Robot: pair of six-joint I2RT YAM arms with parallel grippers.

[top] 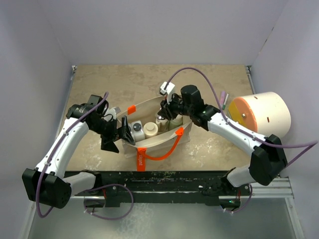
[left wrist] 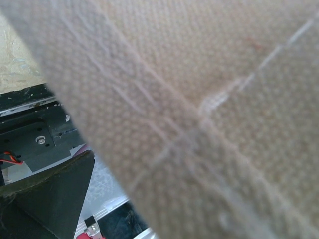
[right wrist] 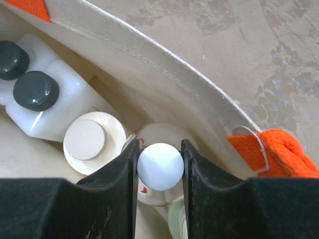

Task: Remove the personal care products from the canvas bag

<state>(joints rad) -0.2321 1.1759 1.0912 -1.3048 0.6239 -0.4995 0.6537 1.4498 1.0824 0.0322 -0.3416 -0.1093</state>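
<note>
Top cam overhead, wide; both wrist cams v. close on canvas bag (top: 160, 140).

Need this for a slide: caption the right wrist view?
Right gripper closed on a white-capped bottle inside the canvas bag, beside a cream-capped bottle and two grey-capped bottles.

Mottled tan table (top: 124, 82): canvas bag (top: 158, 140) at ctr; cream cylinder (top: 261, 117) on side, rt edge, maybe overhanging.
</note>
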